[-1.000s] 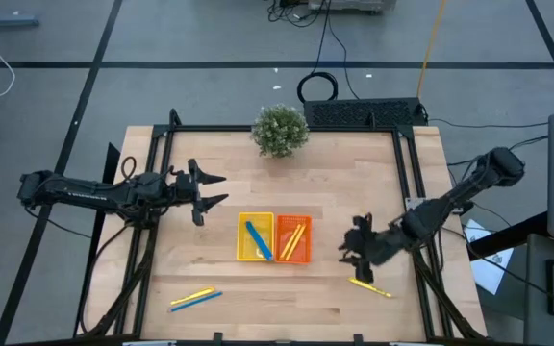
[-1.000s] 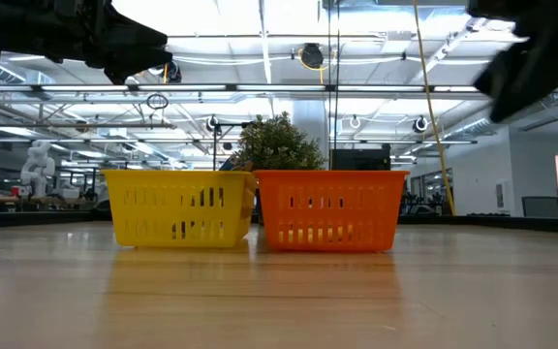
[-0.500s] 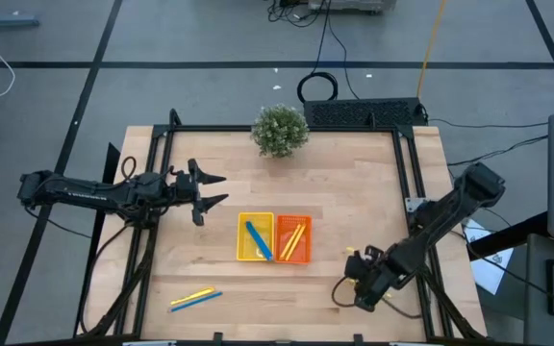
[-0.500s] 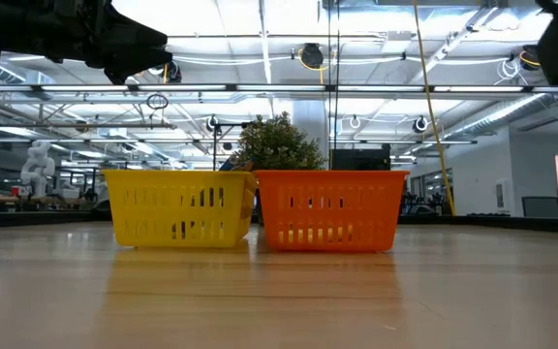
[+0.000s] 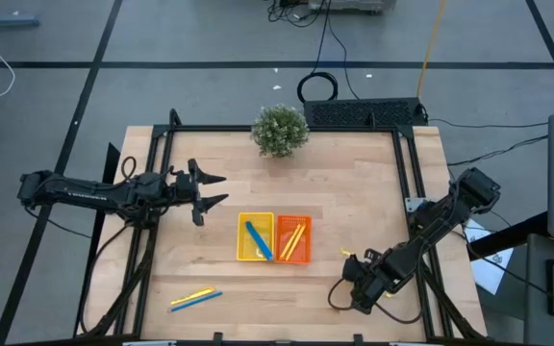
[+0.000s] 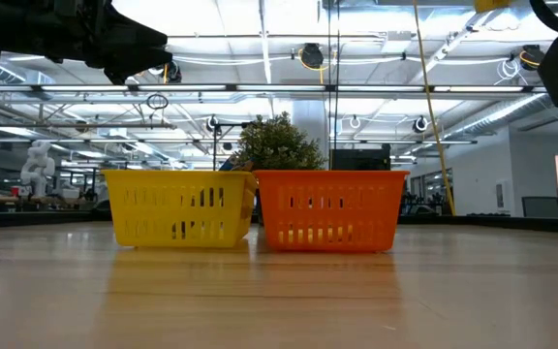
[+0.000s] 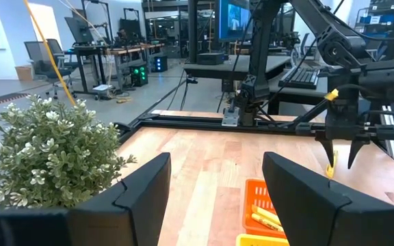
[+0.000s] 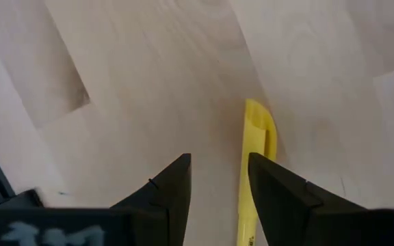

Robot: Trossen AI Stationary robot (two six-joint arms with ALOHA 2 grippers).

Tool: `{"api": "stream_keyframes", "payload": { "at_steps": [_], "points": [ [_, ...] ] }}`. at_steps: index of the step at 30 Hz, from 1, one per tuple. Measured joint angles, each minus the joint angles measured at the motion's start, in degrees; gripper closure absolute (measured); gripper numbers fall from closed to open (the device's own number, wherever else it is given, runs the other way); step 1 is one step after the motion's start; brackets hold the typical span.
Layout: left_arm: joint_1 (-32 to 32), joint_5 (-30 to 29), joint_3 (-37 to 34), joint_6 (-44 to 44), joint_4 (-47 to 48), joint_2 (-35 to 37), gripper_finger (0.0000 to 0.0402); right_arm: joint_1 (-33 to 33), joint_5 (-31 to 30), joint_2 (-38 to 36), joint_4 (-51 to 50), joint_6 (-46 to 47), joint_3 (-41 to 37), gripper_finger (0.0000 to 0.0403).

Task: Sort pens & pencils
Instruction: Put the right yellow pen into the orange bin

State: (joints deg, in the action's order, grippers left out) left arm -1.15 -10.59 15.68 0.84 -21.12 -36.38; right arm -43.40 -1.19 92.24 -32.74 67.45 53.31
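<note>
A: Where's the right gripper?

B: Lower right of the high view, low over the table. Its wrist view shows a yellow pencil rising past the fingers, not yet pinched between them. From the left wrist view the pencil lies beneath that gripper, on the wood.

A: Why reach for it like that?

B: My guess is that it will be taken by one end so it can be carried over and dropped endwise into a tray.

A: Which tray?

B: Probably the orange tray, centre of the frame; yellow sticks already lie in it. The yellow tray touching it holds a blue pen.

A: And the left gripper?

B: Middle left, waiting above the table with its jaws spread wide and nothing between them.

A: Anything else still loose?

B: A yellow and blue pair lying side by side at the lower left, well apart from the trays.
</note>
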Motion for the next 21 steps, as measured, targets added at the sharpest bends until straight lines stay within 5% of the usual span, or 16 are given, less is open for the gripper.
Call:
{"api": "stream_keyframes", "payload": {
  "at_steps": [21],
  "points": [
    [0.00, 0.00, 0.00, -0.31, 0.39, 0.02, 0.0163, 0.76, 0.04, 3.27, -0.02, -3.31, -0.03, 0.0281]
  ]
}}
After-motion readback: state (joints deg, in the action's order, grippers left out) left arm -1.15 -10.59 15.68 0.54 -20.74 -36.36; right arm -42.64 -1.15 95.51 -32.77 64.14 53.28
